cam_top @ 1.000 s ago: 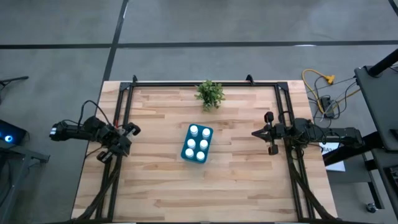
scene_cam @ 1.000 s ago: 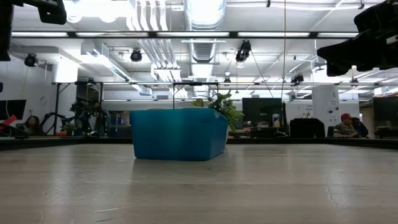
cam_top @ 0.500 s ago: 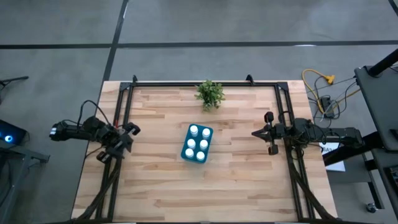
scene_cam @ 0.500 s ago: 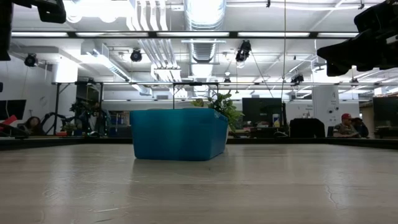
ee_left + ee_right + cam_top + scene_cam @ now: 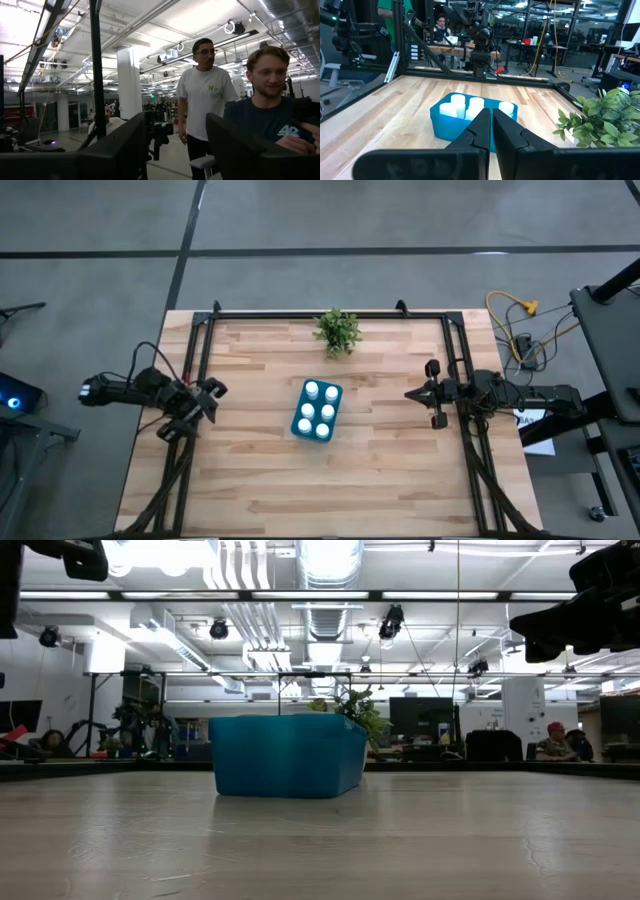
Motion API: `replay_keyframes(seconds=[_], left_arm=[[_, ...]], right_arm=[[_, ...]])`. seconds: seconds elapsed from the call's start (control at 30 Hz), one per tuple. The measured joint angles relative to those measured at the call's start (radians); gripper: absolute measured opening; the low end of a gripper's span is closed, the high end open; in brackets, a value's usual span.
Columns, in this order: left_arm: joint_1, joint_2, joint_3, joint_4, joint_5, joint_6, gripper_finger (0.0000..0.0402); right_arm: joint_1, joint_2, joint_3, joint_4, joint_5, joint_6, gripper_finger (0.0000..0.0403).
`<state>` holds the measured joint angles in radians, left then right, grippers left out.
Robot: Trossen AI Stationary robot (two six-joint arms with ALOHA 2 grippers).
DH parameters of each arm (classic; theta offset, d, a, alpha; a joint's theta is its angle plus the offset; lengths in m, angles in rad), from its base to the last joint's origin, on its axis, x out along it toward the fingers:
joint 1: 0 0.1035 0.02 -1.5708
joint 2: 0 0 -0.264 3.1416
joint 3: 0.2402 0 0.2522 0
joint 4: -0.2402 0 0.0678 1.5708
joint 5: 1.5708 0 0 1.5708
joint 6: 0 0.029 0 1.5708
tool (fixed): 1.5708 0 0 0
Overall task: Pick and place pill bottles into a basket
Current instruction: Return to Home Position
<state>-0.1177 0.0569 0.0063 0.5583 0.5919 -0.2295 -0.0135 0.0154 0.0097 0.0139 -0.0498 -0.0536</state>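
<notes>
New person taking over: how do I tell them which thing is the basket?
On the wooden table, look near the middle, close to the small green plant. The basket is the only teal-blue rectangular bin, holding six white pill bottles in two rows.

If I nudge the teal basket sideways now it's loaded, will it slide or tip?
Likely slides rather than tips: the basket sits low and wide on the smooth wooden table. Its walls look like stiff plastic. The six pill bottles packed upright inside add weight, so they will probably shift little.
</notes>
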Motion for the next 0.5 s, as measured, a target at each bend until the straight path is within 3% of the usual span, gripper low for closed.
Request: replay_keyframes(seconds=[0.5], left_arm=[[0.000, 0.006, 0.000, 0.003, 0.000, 0.000, 0.0090]], right_arm=[[0.000, 0.000, 0.000, 0.000, 0.000, -0.001, 0.0009]])
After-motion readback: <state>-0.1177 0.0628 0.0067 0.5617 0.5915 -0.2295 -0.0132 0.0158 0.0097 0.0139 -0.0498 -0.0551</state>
